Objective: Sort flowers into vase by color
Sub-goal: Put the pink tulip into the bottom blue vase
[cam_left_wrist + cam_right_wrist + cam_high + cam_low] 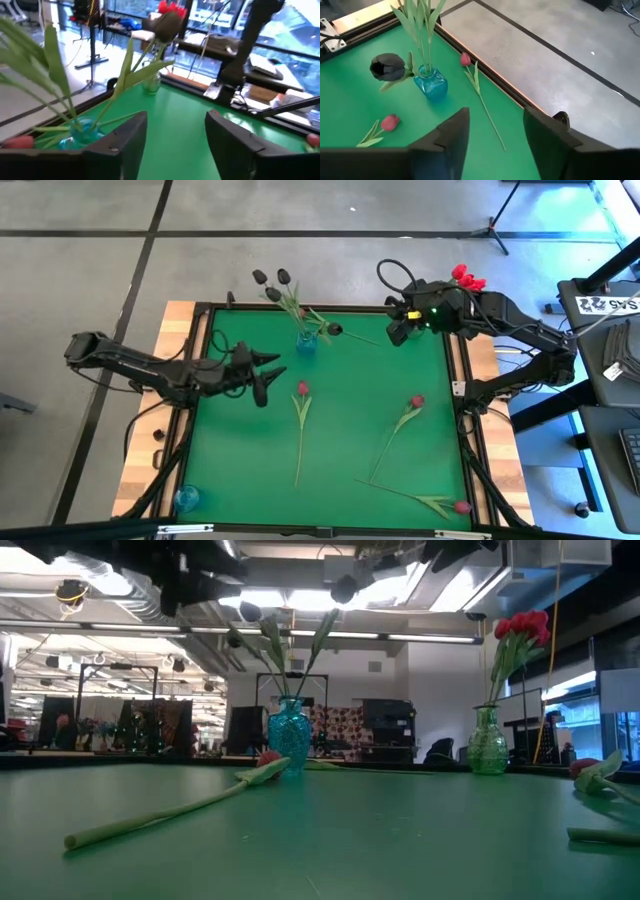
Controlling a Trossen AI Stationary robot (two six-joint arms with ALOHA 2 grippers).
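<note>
While both dark arms hover over the green felt-topped table point(340, 395), we see the left gripper point(268, 370) spread wide and empty, just left of the blue glass vase point(306, 343) that holds black-headed artificial tulips point(273, 281). The right gripper point(398, 330), fingers likewise parted around nothing, hangs near the table's far right corner beside the clear green glass vase point(487, 745) of bright red tulips point(465, 278). 4 maroon-headed tulips point(301, 425) lie loose on the felt, while 1 black-headed tulip point(334, 329) leans out of the blue vase.
</note>
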